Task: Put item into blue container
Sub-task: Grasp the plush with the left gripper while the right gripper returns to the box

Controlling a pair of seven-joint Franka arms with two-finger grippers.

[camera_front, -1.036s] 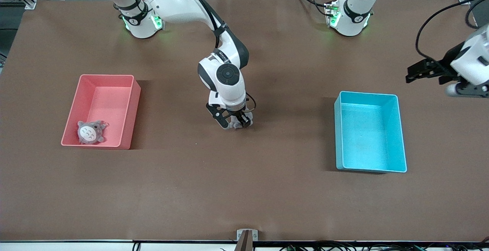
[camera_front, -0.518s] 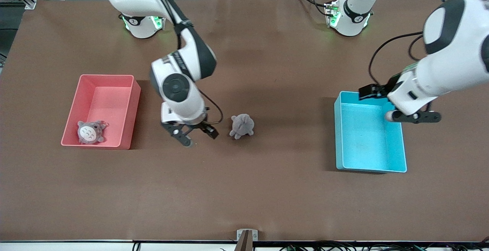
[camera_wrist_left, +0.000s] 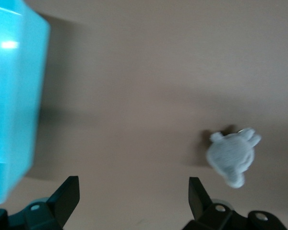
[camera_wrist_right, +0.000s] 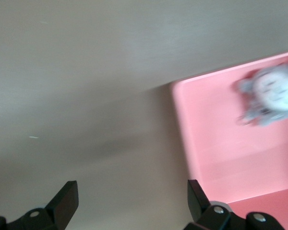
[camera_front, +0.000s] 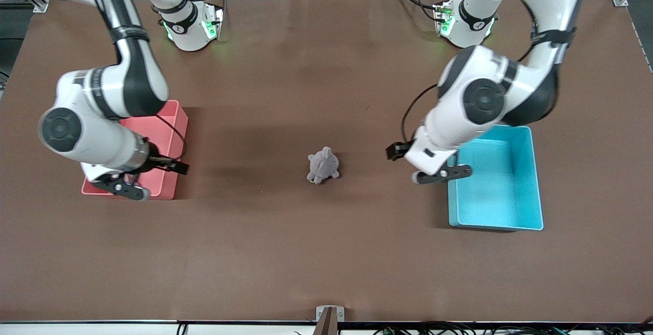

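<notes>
Looking at the front view first: the toy (camera_front: 322, 165) lies on the bare table at mid-table, at about nine o'clock from the blue bin (camera_front: 495, 227) and well apart from it, so nothing is in the bin yet. The left gripper (camera_front: 421, 164) hangs over the table just beside the bin's wall, at three o'clock from the toy, jaws spread and empty. The right gripper (camera_front: 148, 178) hangs over the edge of the pink bin (camera_front: 173, 121), at nine o'clock from the toy, jaws likewise spread and empty. If both arms went for the middle they could foul each other. A low sweep by the left arm so close to the blue wall could also shove the bin.

The left wrist view shows the toy (camera_wrist_left: 232, 155) off the line between the open fingertips of the left gripper (camera_wrist_left: 133, 196), with the blue bin (camera_wrist_left: 12, 105) close by. Closing from here would likely catch air or only an ear, and so soft a toy could then slip out in the carry.

The right wrist view shows the right gripper (camera_wrist_right: 132, 199) wide open near the pink bin (camera_wrist_right: 230, 143), where a second plush (camera_wrist_right: 273, 96) lies. Grabbing that one would bring a second item into play.
</notes>
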